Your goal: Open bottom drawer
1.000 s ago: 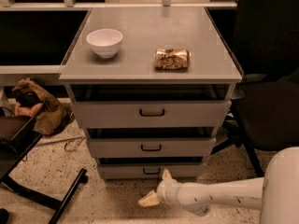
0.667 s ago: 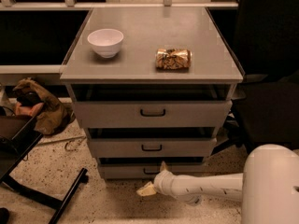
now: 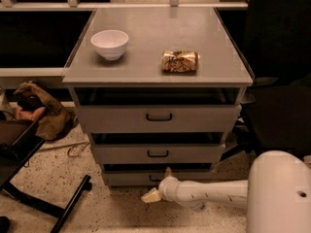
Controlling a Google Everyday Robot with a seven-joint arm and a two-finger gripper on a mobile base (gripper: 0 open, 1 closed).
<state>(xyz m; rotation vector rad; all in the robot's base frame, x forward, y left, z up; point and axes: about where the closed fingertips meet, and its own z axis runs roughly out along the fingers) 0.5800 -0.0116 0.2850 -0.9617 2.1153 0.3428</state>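
The bottom drawer (image 3: 131, 177) is the slimmest grey front at the foot of the grey cabinet. It stands pushed in, and its small dark handle (image 3: 153, 178) is partly covered by my gripper. My gripper (image 3: 158, 184) is at floor level right in front of that handle, on the end of the white arm (image 3: 214, 192) that reaches in from the right. Its two pale fingers are spread apart, one pointing up (image 3: 168, 171) against the drawer front and one (image 3: 149, 196) pointing down-left over the floor.
The middle drawer (image 3: 157, 154) and the tall top drawer (image 3: 159, 117) are above. A white bowl (image 3: 110, 43) and a lying can (image 3: 180, 61) sit on the cabinet top. A black chair leg (image 3: 70, 205) and a brown bag (image 3: 41, 111) lie to the left, and a dark chair (image 3: 279, 115) is on the right.
My gripper has moved a little left and closer to the bottom drawer's handle. The white arm body has come further into view at the lower right. The drawers have not moved.
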